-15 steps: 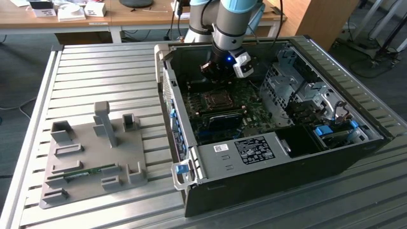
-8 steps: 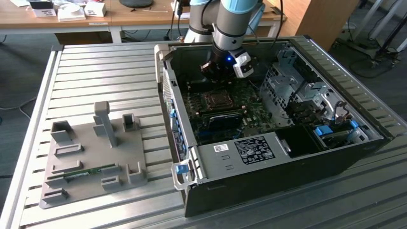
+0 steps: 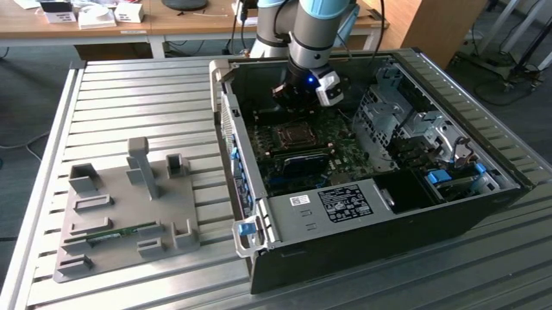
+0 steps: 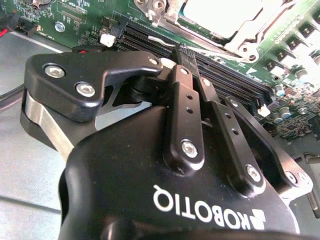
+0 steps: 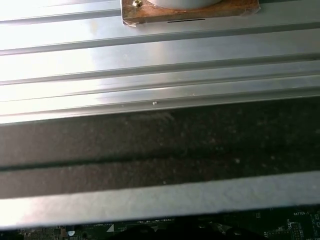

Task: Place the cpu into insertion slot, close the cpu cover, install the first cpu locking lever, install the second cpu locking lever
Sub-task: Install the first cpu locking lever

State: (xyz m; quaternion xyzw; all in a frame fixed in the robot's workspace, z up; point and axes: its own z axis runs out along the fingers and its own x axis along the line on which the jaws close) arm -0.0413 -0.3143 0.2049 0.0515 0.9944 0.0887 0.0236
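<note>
The open computer case (image 3: 362, 168) and ribbed metal table (image 3: 129, 110) are seen from high up and far off in the exterior view; the green circuit board (image 4: 75, 15) is seen close up, past the gripper (image 4: 177, 55), in the second wrist view; the table's ribs (image 5: 160, 55) and a strip of the same board (image 5: 280, 227) are seen very close in the first wrist view.

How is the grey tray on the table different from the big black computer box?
The grey tray lies flat and low on the slatted table, while the computer case stands taller beside it. The tray is pale grey; the case is black. The tray has small upright posts and a green strip lying on it, while the open case holds a green circuit board, with the gripper above it. Both rest on the same table.
</note>
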